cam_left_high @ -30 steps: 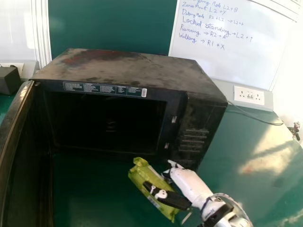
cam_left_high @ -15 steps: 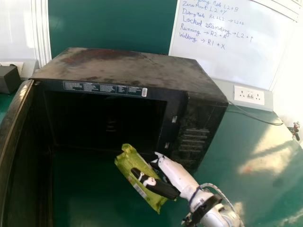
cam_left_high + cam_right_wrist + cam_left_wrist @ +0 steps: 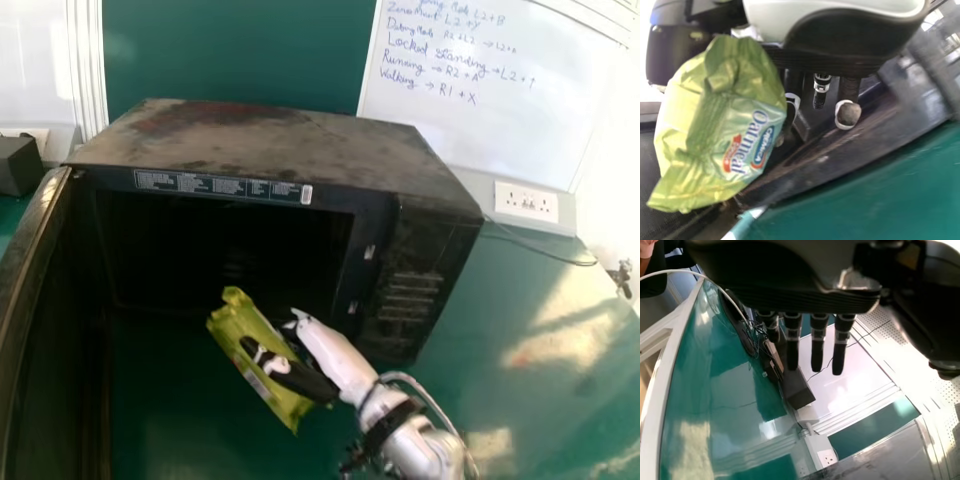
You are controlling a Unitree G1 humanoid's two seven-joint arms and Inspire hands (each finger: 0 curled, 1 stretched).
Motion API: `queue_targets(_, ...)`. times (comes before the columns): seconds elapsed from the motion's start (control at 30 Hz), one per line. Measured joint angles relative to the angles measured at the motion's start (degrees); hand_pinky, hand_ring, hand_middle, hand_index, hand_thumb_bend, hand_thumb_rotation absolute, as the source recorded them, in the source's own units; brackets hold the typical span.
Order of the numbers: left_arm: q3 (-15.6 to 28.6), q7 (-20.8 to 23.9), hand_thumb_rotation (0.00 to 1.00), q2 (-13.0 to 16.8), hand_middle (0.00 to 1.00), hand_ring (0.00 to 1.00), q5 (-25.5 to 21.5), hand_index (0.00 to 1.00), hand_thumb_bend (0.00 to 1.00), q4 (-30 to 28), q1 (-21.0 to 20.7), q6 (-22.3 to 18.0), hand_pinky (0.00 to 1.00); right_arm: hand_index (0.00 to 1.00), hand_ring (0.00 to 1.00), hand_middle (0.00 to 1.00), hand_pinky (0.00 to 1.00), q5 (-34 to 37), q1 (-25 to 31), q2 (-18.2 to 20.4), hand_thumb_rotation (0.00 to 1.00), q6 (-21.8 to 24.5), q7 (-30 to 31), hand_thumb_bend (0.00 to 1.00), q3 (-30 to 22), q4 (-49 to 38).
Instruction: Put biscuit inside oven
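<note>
Over glossy green table (image 3: 540, 290), before boxy black oven (image 3: 260, 150)

Holds crinkled yellow-green biscuit packet (image 3: 232, 320) at oven's six o'clock in curled black-and-white right hand (image 3: 335, 355); has black left hand (image 3: 770, 285) straight-fingered. Could snag oven's sill (image 3: 150, 315) if carried low.

Handwritten whiteboard (image 3: 450, 135) beside a green panel (image 3: 230, 50); white socket plate (image 3: 526, 203) below; glare on green tabletop (image 3: 520, 290).

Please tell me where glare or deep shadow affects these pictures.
Head view: glare whitens patches of the table at right, and the oven interior is deep in shadow; left wrist view: left hand looks dark against bright surroundings; right wrist view: the biscuit packet catches highlights.
</note>
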Motion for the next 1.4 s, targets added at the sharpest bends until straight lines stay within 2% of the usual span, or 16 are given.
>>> queue_targets(0.2, -0.6, 0.8, 0.65, 0.0, 0.89, 0.86, 0.1, 0.84, 0.57, -0.1, 0.4, 0.5, 0.79, 0.11, 0.04, 0.08, 0.01, 0.5, -2.7, 2.8, 0.0, -0.1, -1.7, 0.55, 0.8, 4.8)
queue_targets(0.6, -0.8, 1.1, 0.74, 0.0, 0.89, 0.83, 0.1, 0.87, 0.58, 0.5, 0.5, 0.0, 0.74, 0.11, 0.04, 0.08, 0.01, -1.3, -11.2, 5.0, 0.0, -0.2, -5.2, 0.55, 2.5, 16.3)
queue_targets(0.9, -1.0, 1.1, 0.77, 0.0, 0.9, 0.88, -0.4, 0.87, 0.59, 0.6, 0.6, 0.0, 0.81, 0.11, 0.04, 0.08, 0.01, -2.0, -18.5, 6.2, 0.0, -1.7, -7.3, 0.57, 3.4, 25.7)
queue_targets(1.4, -1.5, 1.4, 0.75, -0.1, 0.87, 0.83, -1.0, 0.84, 0.61, 0.6, 0.8, 0.6, 0.73, 0.11, 0.04, 0.08, 0.01, -3.4, -29.9, 7.2, 0.0, -4.5, -13.1, 0.57, 4.0, 44.7)
